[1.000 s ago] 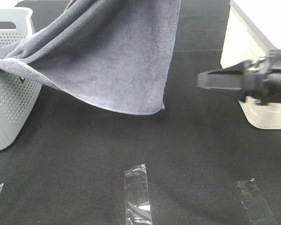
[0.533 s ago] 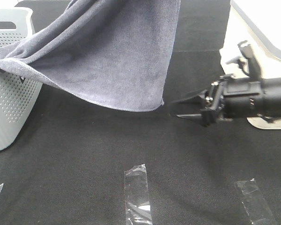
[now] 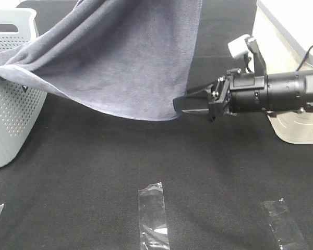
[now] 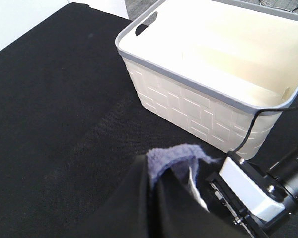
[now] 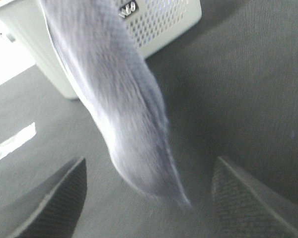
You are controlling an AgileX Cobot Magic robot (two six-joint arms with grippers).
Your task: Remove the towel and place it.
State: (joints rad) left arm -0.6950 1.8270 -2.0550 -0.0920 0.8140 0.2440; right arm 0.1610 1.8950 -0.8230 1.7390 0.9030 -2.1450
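Observation:
The slate grey-blue towel (image 3: pixel 130 57) hangs from above the exterior view. Its left part drapes over the rim of the perforated grey basket (image 3: pixel 10 109), and its lower edge hangs above the black table. My left gripper (image 4: pixel 156 181) is out of the exterior view; in the left wrist view it is shut on a fold of the towel (image 4: pixel 173 154). My right gripper (image 3: pixel 181 102) is open, reaching in from the right, with its jaws either side of the towel's lower right corner. In the right wrist view that corner (image 5: pixel 139 158) hangs between the two fingers (image 5: pixel 54 198).
A cream basket (image 3: pixel 297 130) stands at the right edge; it shows empty in the left wrist view (image 4: pixel 188 99). Strips of clear tape (image 3: pixel 153 213) (image 3: pixel 283 223) lie on the black table near the front. The right arm's body (image 3: pixel 271 94) spans the right side.
My right gripper has swung left from beside the cream basket to the towel's lower right corner, and its jaws now straddle it. The towel has hardly moved.

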